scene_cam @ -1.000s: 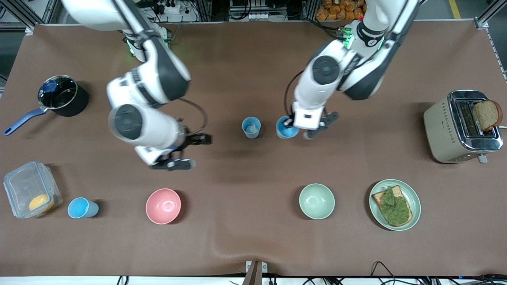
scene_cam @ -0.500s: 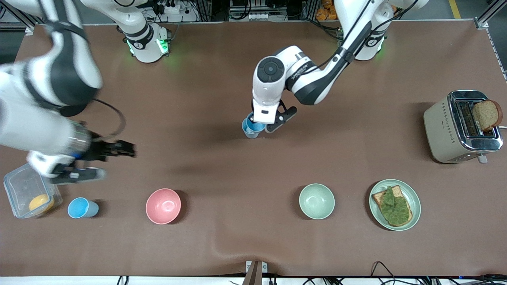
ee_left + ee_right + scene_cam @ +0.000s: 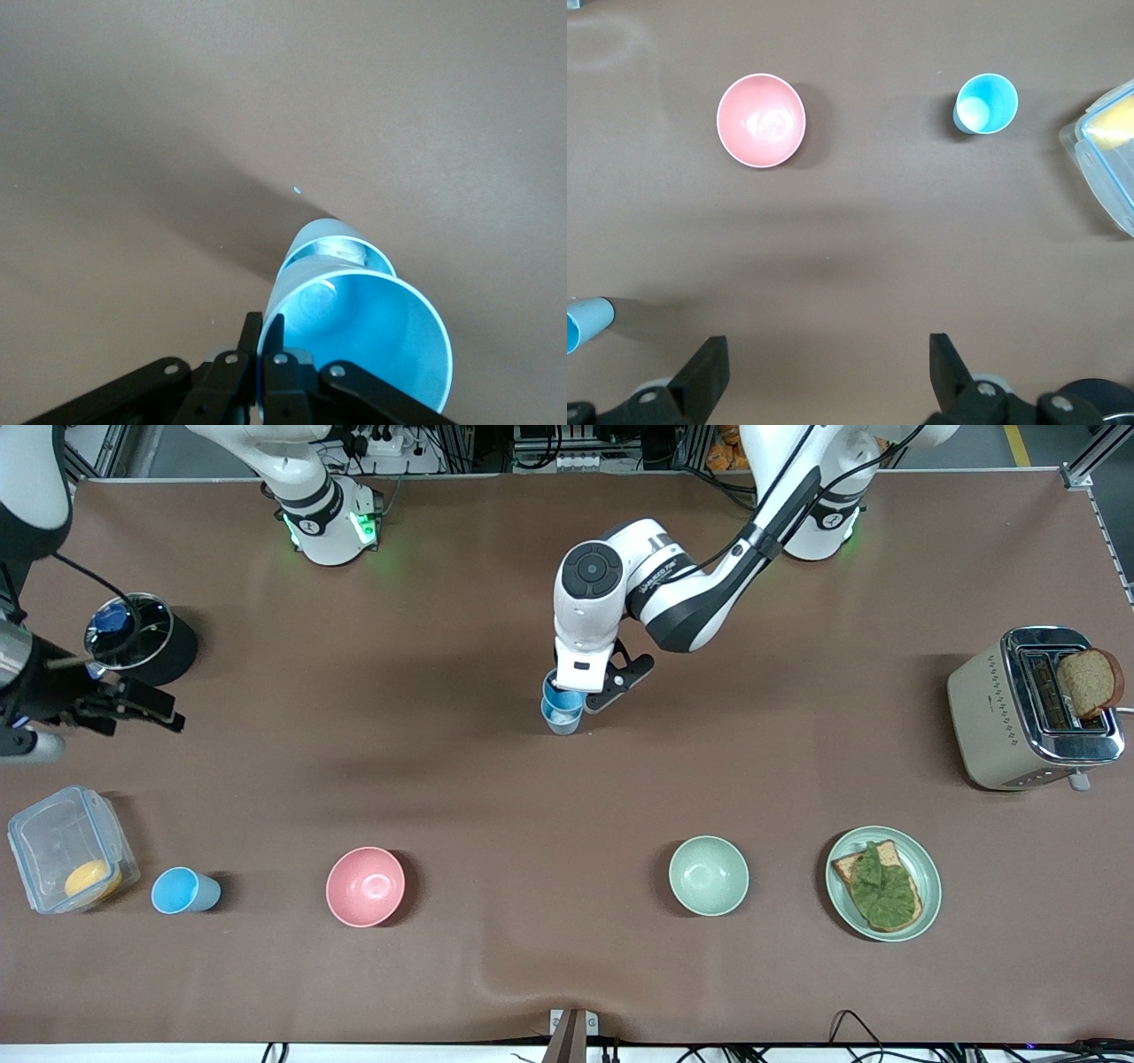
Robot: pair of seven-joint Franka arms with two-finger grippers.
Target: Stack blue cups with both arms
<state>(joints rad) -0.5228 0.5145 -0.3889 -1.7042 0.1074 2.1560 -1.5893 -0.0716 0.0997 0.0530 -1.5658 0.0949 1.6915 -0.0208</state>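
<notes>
We have the left gripper (image 3: 588,689) clamped on the sky cup's (image 3: 368,332) rim at frame centre, just over another blue cup (image 3: 562,722); released tilted, it could jam or tip both. Our right gripper (image 3: 89,710) hangs apart at the left edge, near the pot (image 3: 142,640), above open table.

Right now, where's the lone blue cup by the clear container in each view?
Front view: lone blue cup stands between the clear container and the pink bowl, toward the right arm's end.
Left wrist view: not in it; the left claw grips a different one, the held cup.
Right wrist view: lone blue cup, same neighbours.
Shared landmark: pink bowl.
</notes>
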